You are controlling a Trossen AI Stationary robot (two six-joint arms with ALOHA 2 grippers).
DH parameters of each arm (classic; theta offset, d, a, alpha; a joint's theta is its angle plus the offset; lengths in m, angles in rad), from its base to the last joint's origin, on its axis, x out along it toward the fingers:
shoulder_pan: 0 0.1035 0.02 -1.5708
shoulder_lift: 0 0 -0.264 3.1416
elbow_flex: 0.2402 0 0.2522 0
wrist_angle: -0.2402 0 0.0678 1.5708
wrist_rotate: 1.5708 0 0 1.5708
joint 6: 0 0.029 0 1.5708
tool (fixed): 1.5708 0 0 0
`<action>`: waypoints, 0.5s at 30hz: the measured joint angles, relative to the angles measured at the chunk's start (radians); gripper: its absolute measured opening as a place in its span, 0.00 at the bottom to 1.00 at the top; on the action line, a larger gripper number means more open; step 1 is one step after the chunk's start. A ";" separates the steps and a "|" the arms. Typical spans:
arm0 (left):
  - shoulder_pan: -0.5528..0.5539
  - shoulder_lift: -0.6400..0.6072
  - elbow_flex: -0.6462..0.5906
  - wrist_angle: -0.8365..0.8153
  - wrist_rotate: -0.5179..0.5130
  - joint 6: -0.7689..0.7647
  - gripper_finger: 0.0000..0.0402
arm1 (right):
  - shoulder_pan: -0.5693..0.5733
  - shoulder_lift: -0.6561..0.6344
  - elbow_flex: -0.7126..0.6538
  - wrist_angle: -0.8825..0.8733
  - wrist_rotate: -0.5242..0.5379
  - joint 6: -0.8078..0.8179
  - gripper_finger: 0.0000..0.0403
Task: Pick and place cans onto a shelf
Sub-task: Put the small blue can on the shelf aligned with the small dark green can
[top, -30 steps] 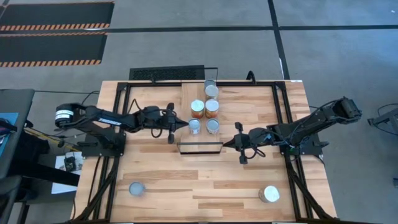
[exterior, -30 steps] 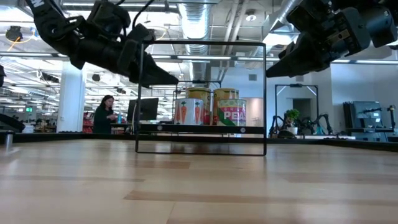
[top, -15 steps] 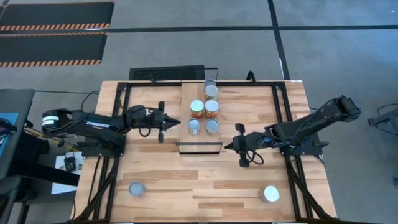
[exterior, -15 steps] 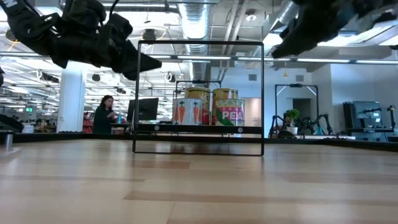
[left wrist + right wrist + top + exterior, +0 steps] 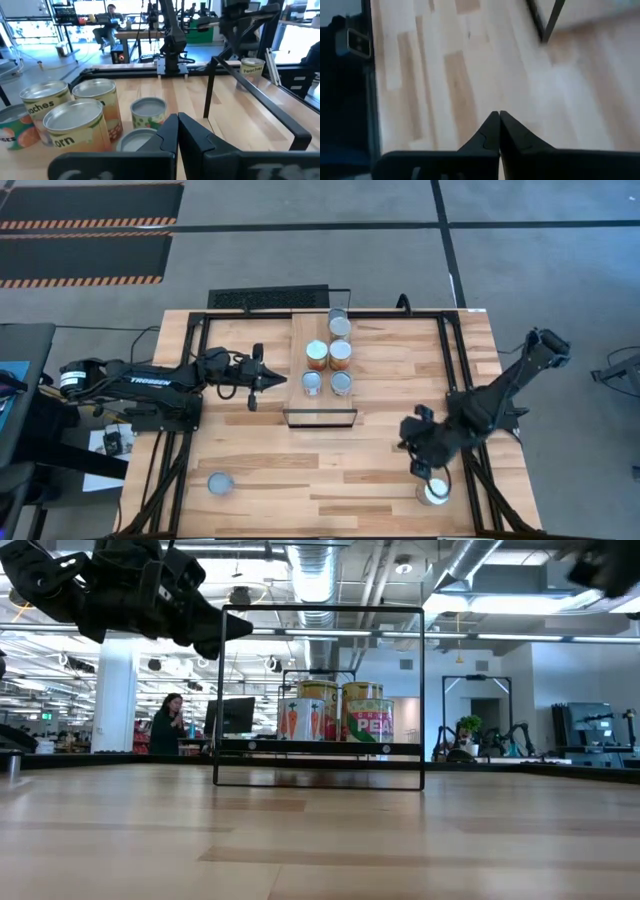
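Readable markings, by item:

- Can (image 5: 371, 721) on the shelf (image 5: 318, 748), right of the front pair: "PEA".
- Can (image 5: 252, 69) standing far off on the table: "Peaches".
- Can (image 5: 45, 102) in the cluster: "eaches".
- Can (image 5: 80, 125) nearest in the cluster: "orn".
- Left arm (image 5: 150, 381): "TROSSEN".

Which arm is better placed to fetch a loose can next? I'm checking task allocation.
Probably the right: its tool hovers beside the near-right can. The left tool sits by the shelf, far from the near-left can.
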 joint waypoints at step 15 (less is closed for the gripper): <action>0.000 0.001 0.000 -0.016 0.000 0.008 0.00 | 0.220 0.348 0.380 -0.395 -0.075 0.381 0.33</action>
